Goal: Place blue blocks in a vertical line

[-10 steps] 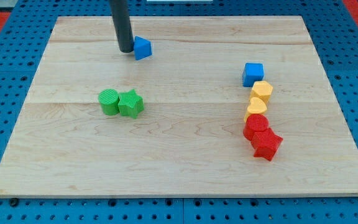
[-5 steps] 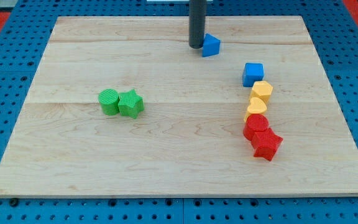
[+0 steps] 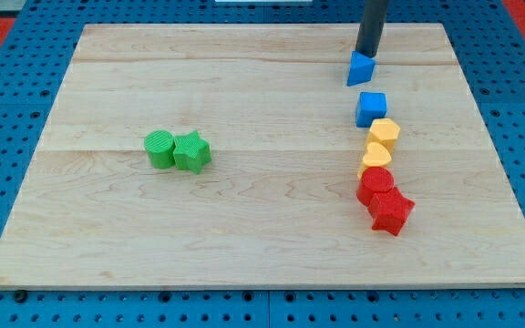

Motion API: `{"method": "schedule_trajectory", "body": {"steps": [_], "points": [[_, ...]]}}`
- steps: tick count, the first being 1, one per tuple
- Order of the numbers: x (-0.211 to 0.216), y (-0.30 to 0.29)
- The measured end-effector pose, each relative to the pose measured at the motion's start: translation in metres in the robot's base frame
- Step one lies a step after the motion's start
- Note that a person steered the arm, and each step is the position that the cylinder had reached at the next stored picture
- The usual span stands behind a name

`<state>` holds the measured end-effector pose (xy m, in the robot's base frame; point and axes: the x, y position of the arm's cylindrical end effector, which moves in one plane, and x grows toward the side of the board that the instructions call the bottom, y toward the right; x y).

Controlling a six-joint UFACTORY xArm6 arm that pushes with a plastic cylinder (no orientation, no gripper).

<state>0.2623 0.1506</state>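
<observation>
A blue triangular block [image 3: 360, 69] lies near the view's top right on the wooden board [image 3: 244, 219]. A blue cube [image 3: 370, 108] sits just below it, with a small gap between them. My tip [image 3: 366, 56] is at the triangular block's upper edge, touching or nearly touching it from the view's top. The rod rises out of the view's top.
Below the blue cube, a yellow hexagonal block [image 3: 384, 133], a yellow heart-like block [image 3: 375, 158], a red round block [image 3: 375, 186] and a red star block [image 3: 391, 212] run downward in a chain. A green cylinder [image 3: 159, 148] and green star [image 3: 191, 151] sit together at left.
My tip has moved to the view's right, pushing the blue triangular block from the top middle to just above the blue cube. The other blocks have not moved.
</observation>
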Motion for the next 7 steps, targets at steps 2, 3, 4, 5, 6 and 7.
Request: {"method": "schedule_trajectory", "body": {"steps": [2, 3, 4, 5, 6, 7], "points": [[0.015, -0.013], [0.010, -0.024], [-0.001, -0.040], [0.004, -0.050], [0.021, -0.055], [0.030, -0.046]]}}
